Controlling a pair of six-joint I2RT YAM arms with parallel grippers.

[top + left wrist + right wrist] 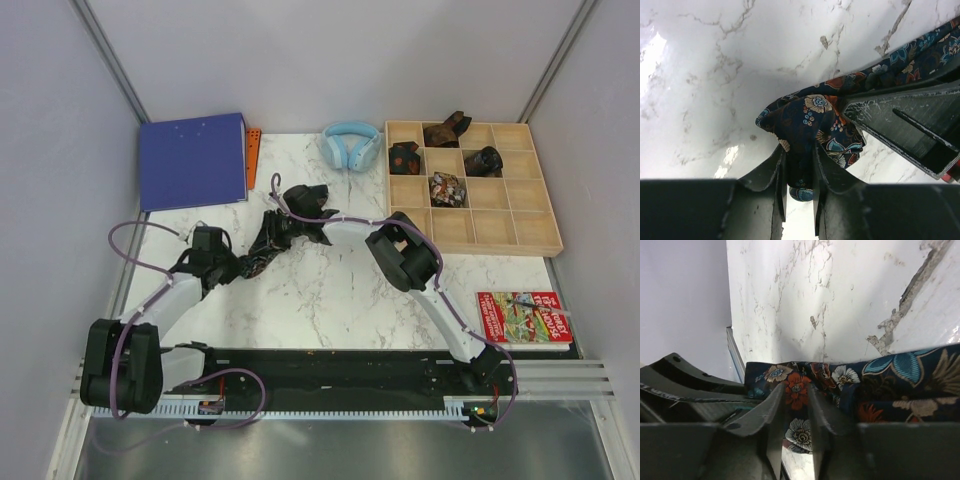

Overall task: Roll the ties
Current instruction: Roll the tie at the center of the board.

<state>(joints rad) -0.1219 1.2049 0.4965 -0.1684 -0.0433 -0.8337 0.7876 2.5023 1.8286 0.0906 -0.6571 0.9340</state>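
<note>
Left gripper (799,165) is pinched tight on the bunched end of the tie (810,117), which lies on the marble table (300,290) at the centre of the top view, well left of the wooden tray (500,248) holding four rolled ties (447,188) in the upper right. Just to its right, the right gripper (796,410) is easing open on the same strip, close beside its partner. The cloth looks light, limp and a touch slick, so I'd hold it flat near the bunched end, taut between both pinches, or the coil may slump loose.
</note>
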